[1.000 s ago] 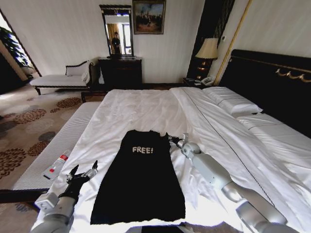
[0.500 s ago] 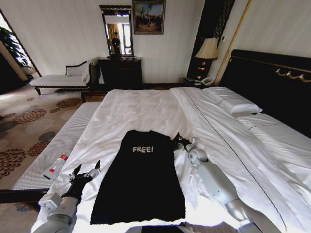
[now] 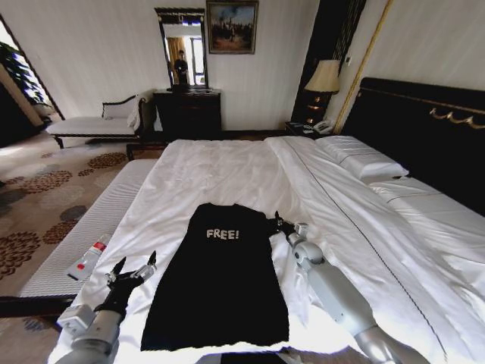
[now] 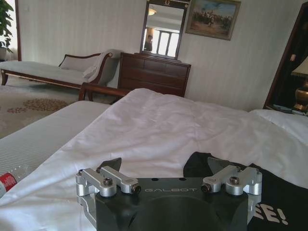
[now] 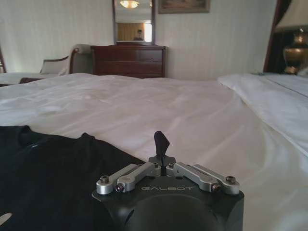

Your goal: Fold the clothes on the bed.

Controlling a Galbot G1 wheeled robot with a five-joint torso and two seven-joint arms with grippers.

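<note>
- The bed (image 3: pixel 227 171) is spread with white sheets across the head view.
- The T-shirt (image 3: pixel 216 277) is laid flat near the bed's 6 o'clock edge, "FREE!" facing up.
- The right gripper (image 3: pixel 277 223) is seen at the shirt's 2 o'clock shoulder, its fingers pressed together and empty.
- The left gripper (image 3: pixel 132 269) is held at the shirt's 9 o'clock side, apart from it, fingers spread wide.
</note>
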